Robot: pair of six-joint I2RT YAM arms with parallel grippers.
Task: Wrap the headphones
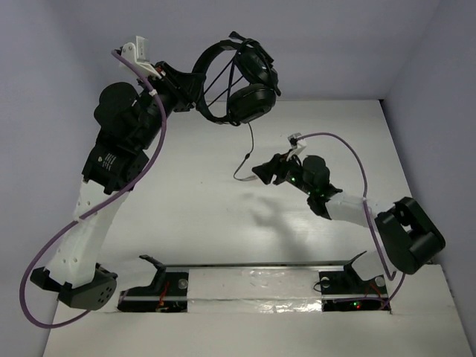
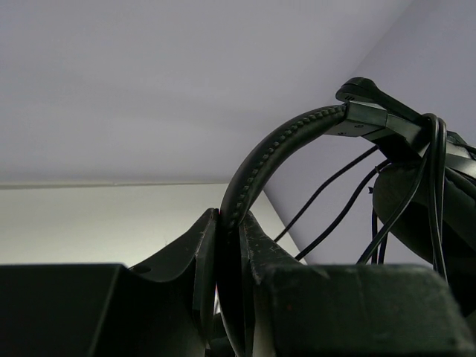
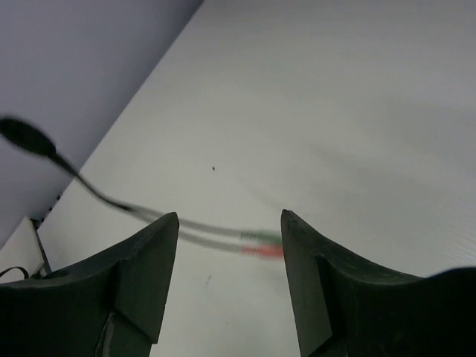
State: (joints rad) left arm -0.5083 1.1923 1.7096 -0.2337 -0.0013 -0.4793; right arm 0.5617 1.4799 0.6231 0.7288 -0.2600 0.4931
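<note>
The black headphones hang in the air at the back of the table, cable wound in several turns across the headband and ear cups. My left gripper is shut on the headband. The loose cable end hangs in the air above the table, ending in two thin leads with a green and a red plug. My right gripper is open and empty just right of that end, with the plugs lying between and beyond its fingertips.
The white table is bounded by grey walls behind and on both sides. Purple robot cables loop along both arms. A metal rail with the arm mounts runs along the near edge.
</note>
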